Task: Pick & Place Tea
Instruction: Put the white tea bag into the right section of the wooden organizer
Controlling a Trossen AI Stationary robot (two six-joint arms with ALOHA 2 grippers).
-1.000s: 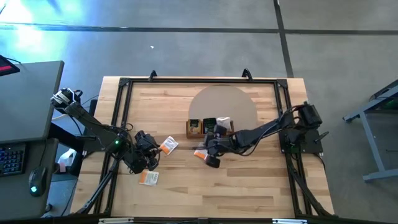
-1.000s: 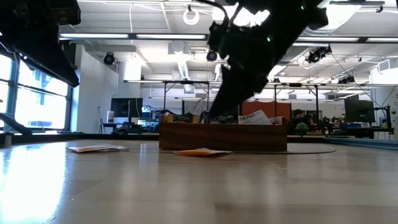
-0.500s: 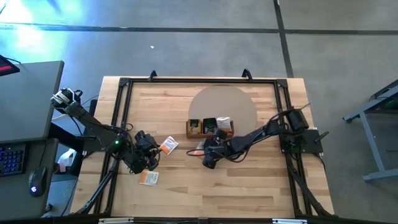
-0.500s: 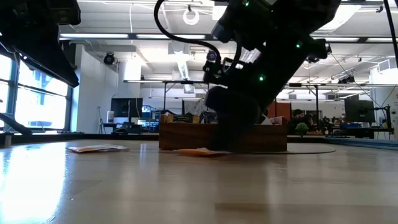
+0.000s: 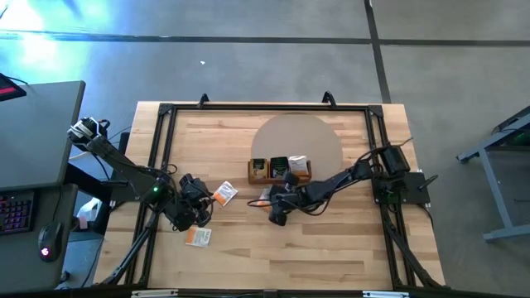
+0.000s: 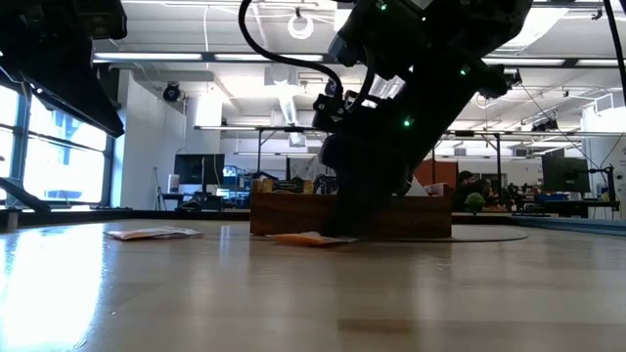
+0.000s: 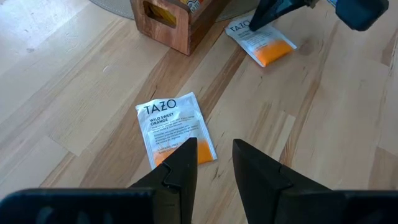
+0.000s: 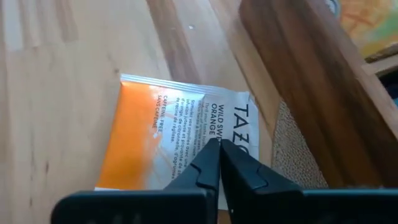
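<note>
Orange-and-white tea packet [image 8: 177, 134] flat on the wooden counter [image 5: 248, 265], just beside the wooden tray [image 8: 311, 81], one edge under the right hand's shut fingertips. Fingers fully together, tips pressed on the packet's near edge; true hold or mere press, hard to tell. Risk: thin foil slipping out on lifting, or sliding toward the tray wall instead of rising. Farther off, left hand [image 7: 211, 162] half open, holding nothing, hovering over a second packet [image 7: 176, 129]; third packet [image 5: 197, 237] close behind it.
</note>
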